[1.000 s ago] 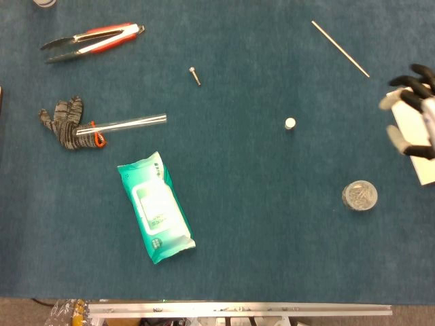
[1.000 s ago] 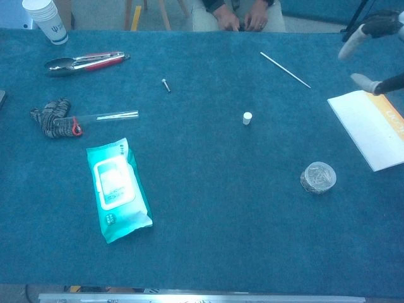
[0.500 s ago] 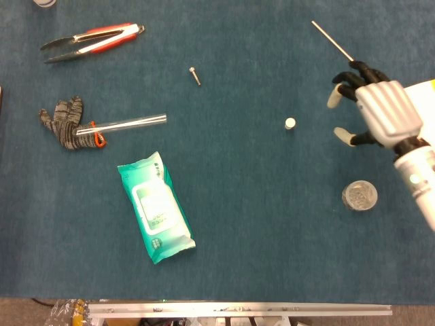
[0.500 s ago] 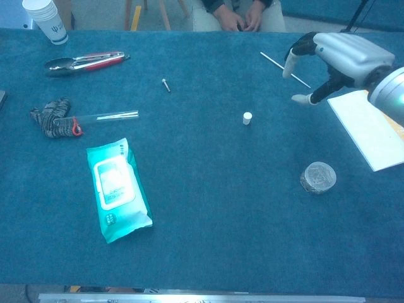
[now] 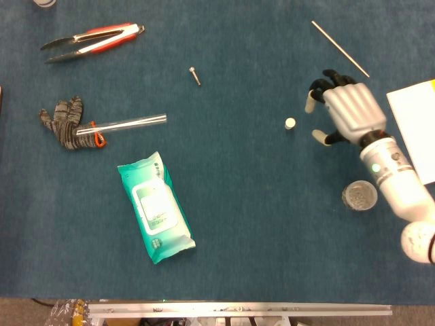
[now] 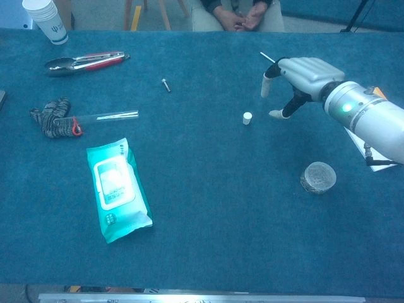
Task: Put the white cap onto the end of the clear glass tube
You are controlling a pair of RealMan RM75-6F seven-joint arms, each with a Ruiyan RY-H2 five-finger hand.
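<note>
The white cap stood upright on the blue surface, and everything else is placed from it. Just beside it, on its right in both views, hovered the right robot hand, released and holding nothing, its fingers spread and curved toward the cap without touching it. The left robot hand was out of both views.

Well apart from the cap, far to its left, lay the clear glass tube, flat on the surface, with its far end resting against a grey striped glove. Below the tube, and to the lower left of the cap, lay a teal pack of wipes.

Up and to the left of the cap sat a small screw. Up and to its right lay a thin rod, slanted. To the cap's lower right stood a small round clear container, near the right forearm.
</note>
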